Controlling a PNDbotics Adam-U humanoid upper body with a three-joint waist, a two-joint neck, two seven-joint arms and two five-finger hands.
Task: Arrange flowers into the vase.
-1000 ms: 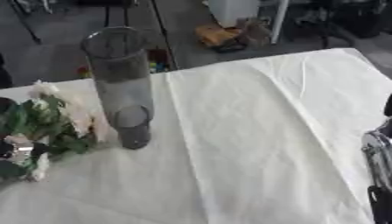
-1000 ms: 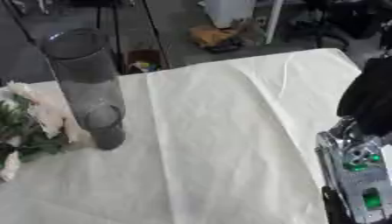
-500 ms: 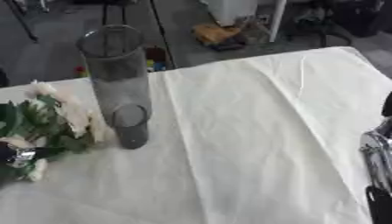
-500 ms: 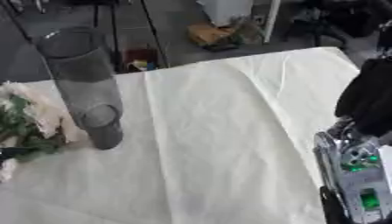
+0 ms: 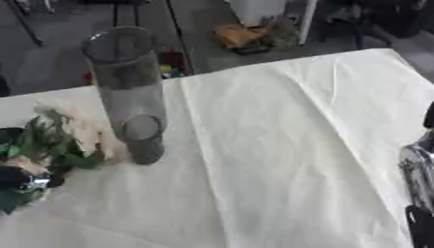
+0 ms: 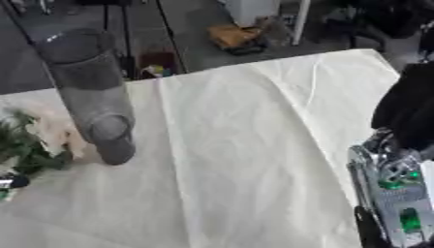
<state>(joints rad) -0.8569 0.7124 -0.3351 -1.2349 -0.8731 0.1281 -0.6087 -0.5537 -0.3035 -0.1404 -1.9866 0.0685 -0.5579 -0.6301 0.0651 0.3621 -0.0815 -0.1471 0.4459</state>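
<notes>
flowers (image 5: 53, 140) beside vase (image 5: 129, 92), seemingly touching

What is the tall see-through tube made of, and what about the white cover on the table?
The tall vase looks like clear, smooth glass or maybe plastic: you can see the floor and the cloth through it. The table cover looks like soft, matte cream fabric, because it shows folds and wrinkles.

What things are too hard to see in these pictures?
- Flowers: blurred and cut off by the left edge in both eye views, so they can't be counted.
- Left hand: only a dark and silver bit shows under the leaves.
- Right hand: cut off at the lower right edge; only part of it shows.
</notes>
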